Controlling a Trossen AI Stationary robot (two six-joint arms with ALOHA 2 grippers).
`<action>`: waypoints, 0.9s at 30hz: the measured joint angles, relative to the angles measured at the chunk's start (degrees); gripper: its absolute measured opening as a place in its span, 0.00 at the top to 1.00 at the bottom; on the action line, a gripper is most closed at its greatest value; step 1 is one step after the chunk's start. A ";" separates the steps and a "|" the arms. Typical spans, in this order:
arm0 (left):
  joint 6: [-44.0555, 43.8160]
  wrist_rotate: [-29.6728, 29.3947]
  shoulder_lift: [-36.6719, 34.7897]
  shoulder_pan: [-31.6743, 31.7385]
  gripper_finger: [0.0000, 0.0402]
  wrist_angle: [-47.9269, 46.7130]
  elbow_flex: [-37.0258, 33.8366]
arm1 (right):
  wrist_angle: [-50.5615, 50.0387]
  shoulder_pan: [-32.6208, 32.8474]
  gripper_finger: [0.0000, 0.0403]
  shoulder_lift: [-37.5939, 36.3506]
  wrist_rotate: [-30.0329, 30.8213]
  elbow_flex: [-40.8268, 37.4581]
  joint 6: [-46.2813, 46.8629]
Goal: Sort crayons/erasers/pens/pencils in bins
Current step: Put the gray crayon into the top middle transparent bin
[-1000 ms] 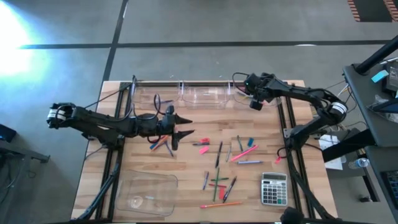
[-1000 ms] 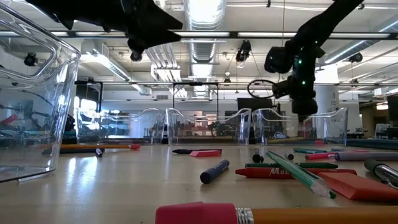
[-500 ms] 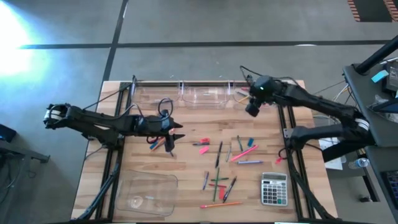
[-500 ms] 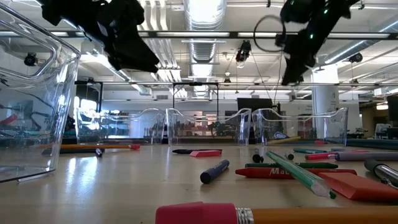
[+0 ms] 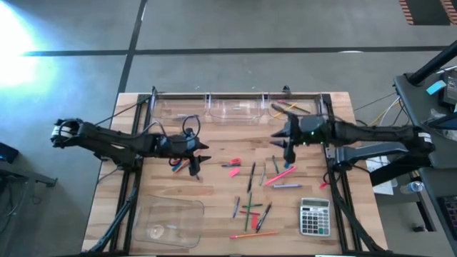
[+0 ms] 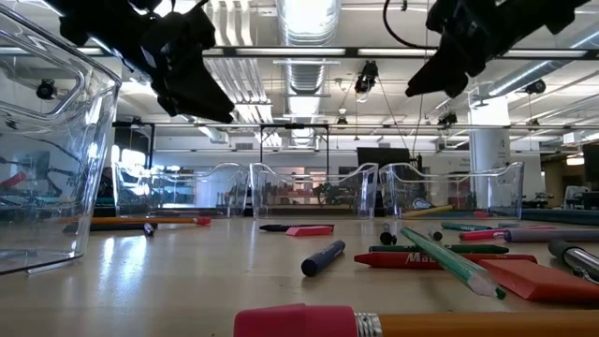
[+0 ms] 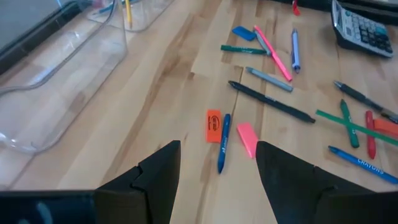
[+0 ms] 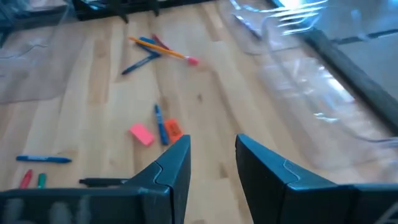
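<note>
Between picks: both end effectors hang empty above the tabletop [image 5: 214, 196]. The left end effector [image 7: 217, 163], jaws half open, hovers beside the pink eraser [image 7: 247, 138]; the right end effector [image 8: 211, 158], partly open, faces it too. Crayons, pens and pencils lie mid-table; next, descend and straddle one.

I am holding my dark left arm stretched in from the left side, its two-finger left gripper [image 5: 198, 153] hanging above the table with fingers [image 7: 163, 169] apart and empty. I am extending my dark right arm from the right; its right gripper [image 5: 280, 137] is hovering, fingers [image 8: 171, 163] parted, gripping nothing.
</note>
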 joint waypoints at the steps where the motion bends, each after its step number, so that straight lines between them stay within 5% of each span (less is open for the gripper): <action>1: 0.00 0.00 0.27 -0.14 0.51 0.09 0.00 | 2.27 0.60 0.71 0.41 -0.01 -1.56 0.64; 12: -0.01 0.17 1.45 -1.66 0.51 0.51 0.00 | 7.90 1.83 0.70 5.65 1.49 -8.25 2.13; 27: 1.88 1.58 -7.78 -2.36 0.51 2.88 0.01 | -1.78 6.13 0.66 23.92 2.48 1.99 -14.17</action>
